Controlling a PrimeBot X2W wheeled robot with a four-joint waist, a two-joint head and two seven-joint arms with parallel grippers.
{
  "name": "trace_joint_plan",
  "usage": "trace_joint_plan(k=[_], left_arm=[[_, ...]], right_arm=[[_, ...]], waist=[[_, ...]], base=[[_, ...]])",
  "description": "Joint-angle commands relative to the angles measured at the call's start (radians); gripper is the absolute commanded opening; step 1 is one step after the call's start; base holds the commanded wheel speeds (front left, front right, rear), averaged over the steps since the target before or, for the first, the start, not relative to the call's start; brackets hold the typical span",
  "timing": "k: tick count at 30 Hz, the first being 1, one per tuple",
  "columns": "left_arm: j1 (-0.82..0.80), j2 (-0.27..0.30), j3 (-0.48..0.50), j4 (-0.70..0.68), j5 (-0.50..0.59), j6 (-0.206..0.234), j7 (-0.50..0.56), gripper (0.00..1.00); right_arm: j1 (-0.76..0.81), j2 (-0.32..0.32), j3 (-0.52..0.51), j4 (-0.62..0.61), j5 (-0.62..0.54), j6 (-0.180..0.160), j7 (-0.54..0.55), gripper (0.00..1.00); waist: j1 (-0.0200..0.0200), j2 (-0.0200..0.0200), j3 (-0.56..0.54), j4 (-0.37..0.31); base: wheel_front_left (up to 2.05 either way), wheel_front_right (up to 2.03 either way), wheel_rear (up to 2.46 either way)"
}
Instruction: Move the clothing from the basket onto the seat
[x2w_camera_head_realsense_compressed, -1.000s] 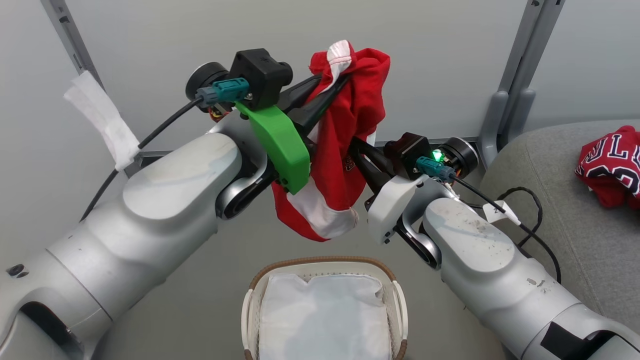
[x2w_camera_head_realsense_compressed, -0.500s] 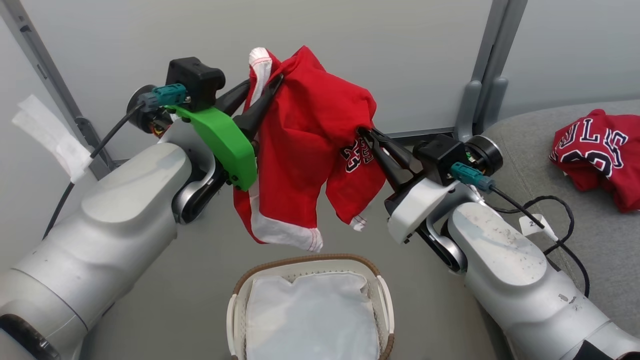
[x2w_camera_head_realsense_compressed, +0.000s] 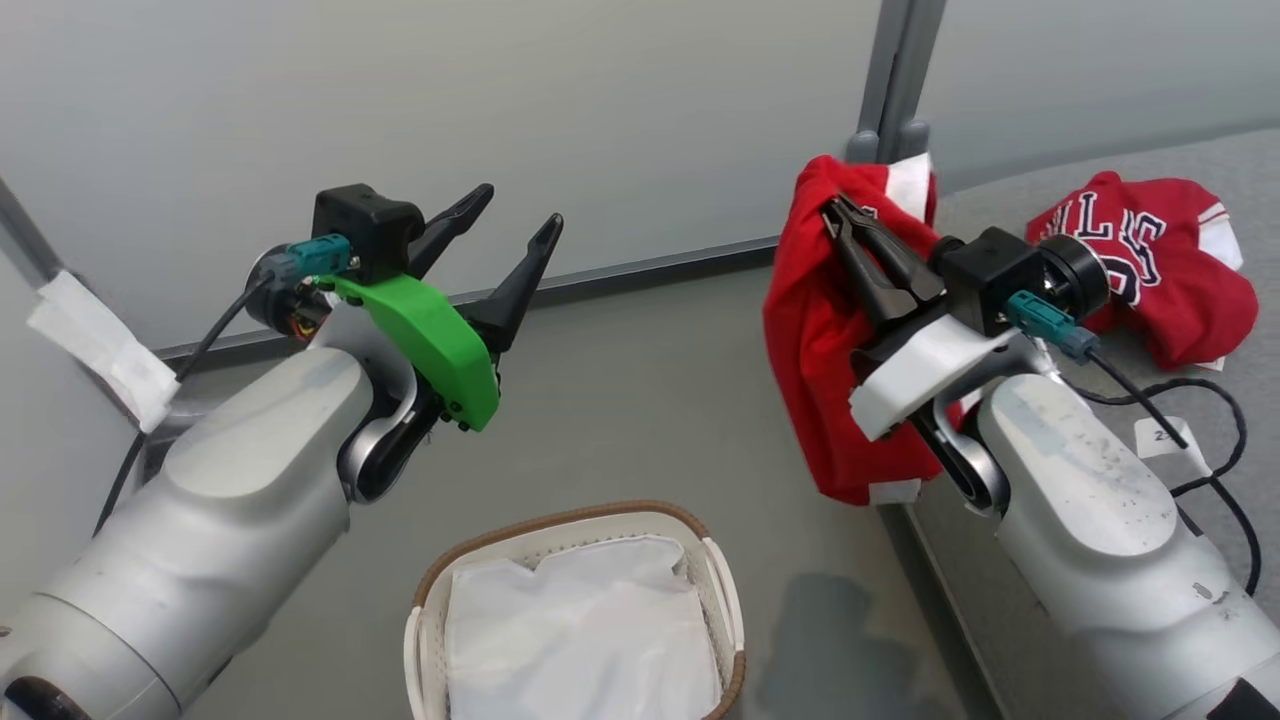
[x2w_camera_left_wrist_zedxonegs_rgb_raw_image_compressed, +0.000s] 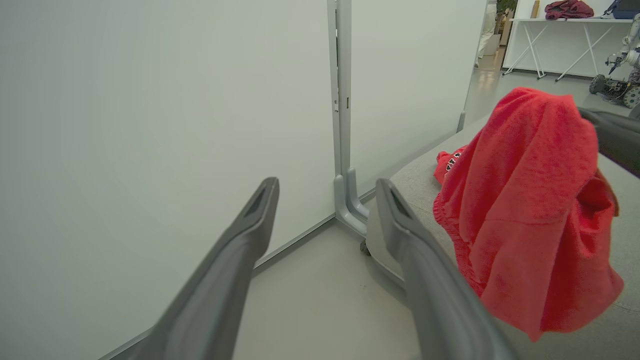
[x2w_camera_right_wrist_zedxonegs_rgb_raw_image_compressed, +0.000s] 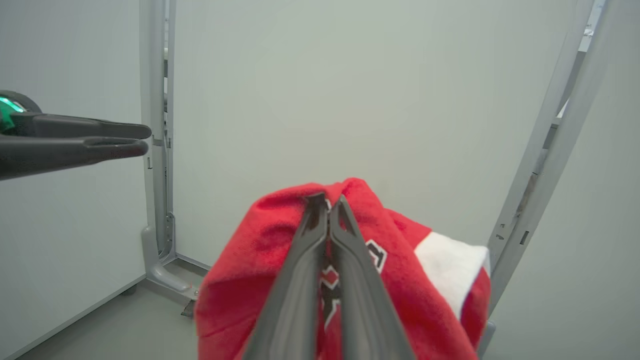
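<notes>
Pale partition panels (x2w_camera_head_realsense_compressed: 600, 110) and grey floor (x2w_camera_head_realsense_compressed: 640, 400) back the scene. Up and left of the basket (x2w_camera_head_realsense_compressed: 560, 516), the left gripper (x2w_camera_head_realsense_compressed: 520, 207) stands spread wide, holding nothing. Inside the basket lies a white liner sheet (x2w_camera_head_realsense_compressed: 580, 630). Up and right of the basket, the right gripper (x2w_camera_head_realsense_compressed: 832, 206) is clamped on a red garment (x2w_camera_head_realsense_compressed: 810, 330) with white trim, which hangs free. Farther right of the basket, a lettered red jersey (x2w_camera_head_realsense_compressed: 1150, 260) lies crumpled on the grey seat (x2w_camera_head_realsense_compressed: 1240, 160).

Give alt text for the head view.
The right end effector is shut on a red garment hanging by the seat, where a jersey lies. The left end effector is open and empty; the basket holds a white sheet.
</notes>
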Motion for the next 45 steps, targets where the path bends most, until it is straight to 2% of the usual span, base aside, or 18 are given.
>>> trace_joint_plan(k=[1, 13, 23, 31, 36, 41, 45], left_arm=[[0.027, -0.002, 0.010, -0.010, 0.011, -0.003, -0.007, 1.00], [0.203, -0.048, 0.112, -0.134, 0.151, 0.043, -0.008, 1.00], [0.278, -0.093, 0.126, -0.156, 0.227, 0.036, -0.008, 1.00], [0.232, -0.130, 0.089, -0.122, 0.259, 0.018, -0.007, 1.00], [0.222, -0.125, 0.083, -0.117, 0.279, 0.016, -0.007, 1.00], [0.200, -0.118, 0.072, -0.144, 0.299, 0.030, 0.000, 1.00], [0.179, -0.103, 0.064, -0.179, 0.328, 0.053, 0.008, 1.00]], right_arm=[[0.013, -0.015, -0.015, -0.007, -0.010, -0.001, -0.005, 0.00], [0.055, -0.084, -0.152, -0.042, -0.047, -0.001, -0.005, 0.00], [0.079, -0.095, -0.209, -0.067, -0.064, -0.001, -0.005, 0.00], [0.081, -0.082, -0.275, -0.067, -0.066, -0.001, -0.005, 0.00], [-0.018, -0.066, -0.271, -0.014, -0.038, -0.001, -0.003, 0.00], [-0.189, -0.126, -0.289, 0.056, -0.011, -0.001, 0.023, 0.00], [-0.331, -0.199, -0.309, 0.104, -0.026, -0.001, 0.060, 0.00]], waist=[[0.0000, -0.0001, 0.012, -0.047], [0.0000, -0.0001, 0.053, -0.249], [0.0000, -0.0001, 0.109, -0.416], [0.0000, -0.0001, 0.172, -0.430], [0.0000, -0.0001, 0.217, -0.428], [0.0000, -0.0001, 0.281, -0.364], [0.0000, -0.0001, 0.347, -0.299]], base=[[0.00, 0.00, 0.00], [0.00, 0.00, 0.00], [0.00, 0.00, 0.00], [0.00, 0.00, 0.00], [0.00, 0.00, 0.00], [0.00, 0.00, 0.00], [0.00, 0.00, 0.00]])
